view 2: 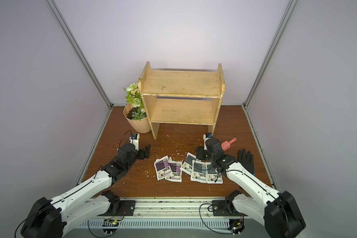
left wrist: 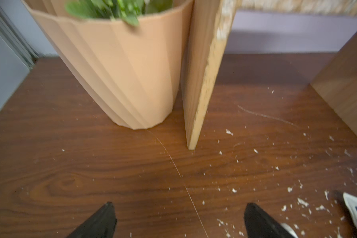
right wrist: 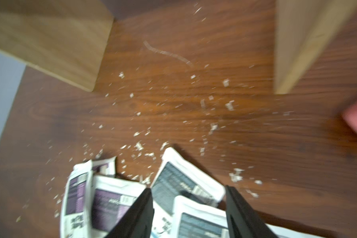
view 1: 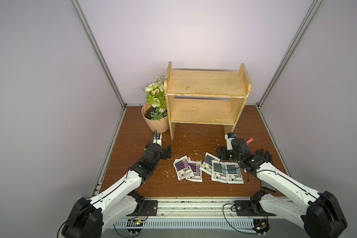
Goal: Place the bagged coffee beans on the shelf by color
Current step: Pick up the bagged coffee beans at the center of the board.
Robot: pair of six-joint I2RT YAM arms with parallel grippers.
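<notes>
Right wrist view: the right gripper (right wrist: 188, 188) hovers above the grey-blue pouches (right wrist: 173, 177), jaws half apart; nothing is gripped. The pouches (view 1: 182, 167) lie at six o'clock of the shelf (view 1: 202, 111). Judged no pick yet; next comes reaching a pouch, then a firm pinch and lifting toward twelve o'clock.

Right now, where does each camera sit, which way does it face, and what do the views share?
Top views: high above the robot's base, looking down and forward over the table at the shelf and pouches; both arms show.
Left wrist: low over the table, facing the flowerpot and a shelf leg; the left gripper shows, fingers wide apart.
Right wrist: low, facing the gap between the shelf legs; the right gripper shows, fingers above the grey-blue pouches.
Shared: both wrist views catch the shelf legs and white crumbs.
</notes>
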